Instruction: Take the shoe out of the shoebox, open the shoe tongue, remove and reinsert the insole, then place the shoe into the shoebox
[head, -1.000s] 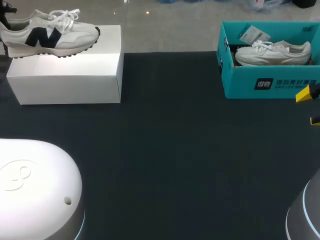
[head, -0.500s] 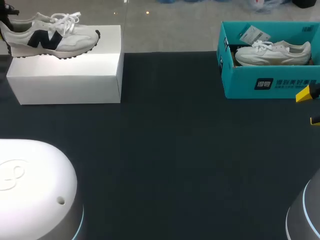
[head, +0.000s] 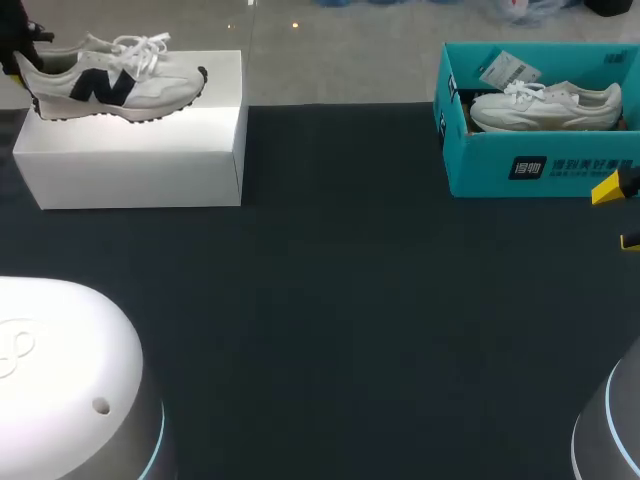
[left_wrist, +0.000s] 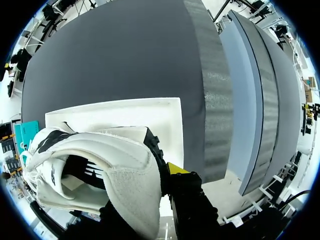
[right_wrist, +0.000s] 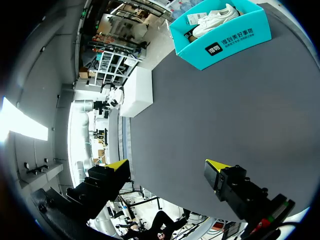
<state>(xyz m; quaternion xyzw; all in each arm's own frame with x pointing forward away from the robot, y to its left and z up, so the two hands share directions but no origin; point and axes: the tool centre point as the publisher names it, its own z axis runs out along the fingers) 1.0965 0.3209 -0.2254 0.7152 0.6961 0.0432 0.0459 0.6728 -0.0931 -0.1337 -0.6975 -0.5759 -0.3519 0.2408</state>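
A white sneaker with a dark logo (head: 115, 75) lies over the top of a white box (head: 140, 150) at the far left. My left gripper (head: 20, 45) is shut on its heel. In the left wrist view the sneaker (left_wrist: 100, 170) fills the space by the fingers; one yellow fingertip (left_wrist: 175, 168) shows against the heel and the other is hidden. Whether the sole rests on the white box (left_wrist: 135, 112) I cannot tell. My right gripper (head: 622, 213) stands open and empty at the right edge, in front of the teal shoebox (head: 540, 165).
A second white shoe (head: 545, 105) with a paper tag lies inside the teal shoebox (right_wrist: 235, 37). From the right wrist, the open right gripper (right_wrist: 167, 167) looks across bare dark tabletop (head: 350, 300) toward the white box (right_wrist: 137, 92).
The sneaker has shifted slightly to the right over the white box, held by my left gripper. My left arm's base has swung left. The right arm has not moved.
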